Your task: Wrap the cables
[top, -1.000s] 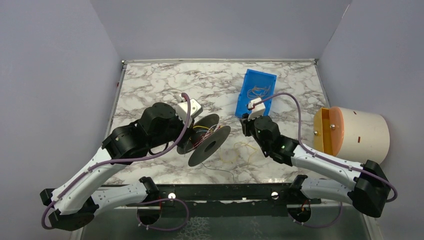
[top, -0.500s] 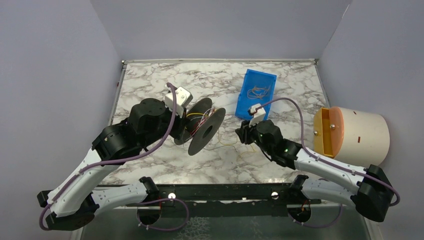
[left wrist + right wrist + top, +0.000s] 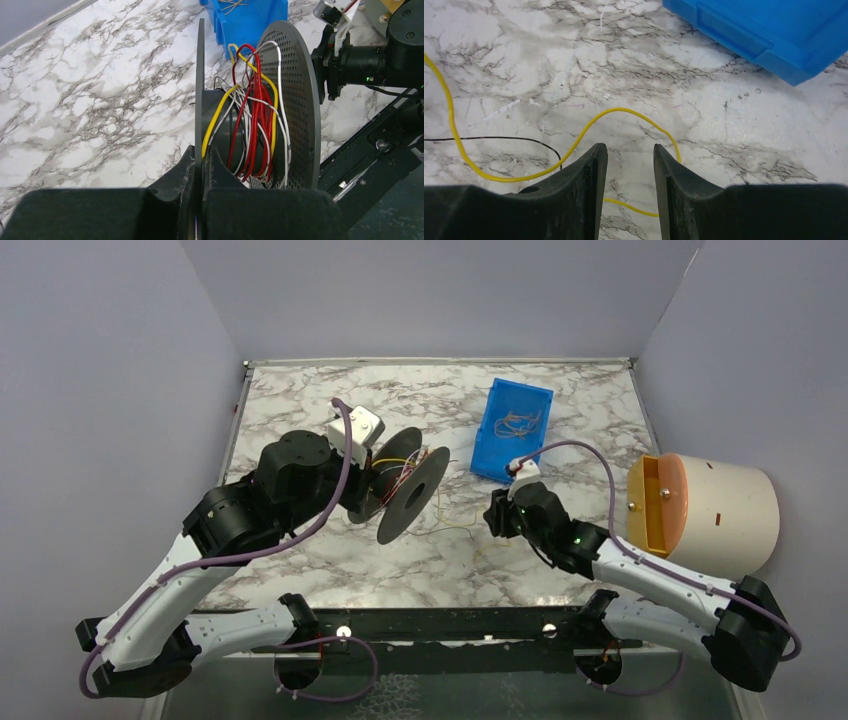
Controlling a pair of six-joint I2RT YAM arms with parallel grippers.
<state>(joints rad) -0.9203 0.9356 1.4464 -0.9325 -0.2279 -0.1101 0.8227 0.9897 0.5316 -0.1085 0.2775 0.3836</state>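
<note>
Counts on the desk point(image 3: 300, 400)
One spool point(image 3: 412, 498), one blue bin point(image 3: 487, 437), one cream drum point(image 3: 730, 510), two robot arms point(image 3: 250, 525), several thin cables point(image 3: 255, 130).

— What is the left arm point(image 3: 190, 570) doing?
— It is bending inward at the elbow, with the left gripper point(image 3: 201, 150) pinching the spool point(image 3: 295, 100) rim tight.
— And the right arm point(image 3: 640, 565)?
— It is lying low, with the right gripper point(image 3: 630, 150) pointing mostly sideways and its jaws standing apart.

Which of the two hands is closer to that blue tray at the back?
The right hand. It hangs just in front of the blue tray, open over a yellow wire. The left hand is farther off to the tray's left, clamped on the black spool.
</note>
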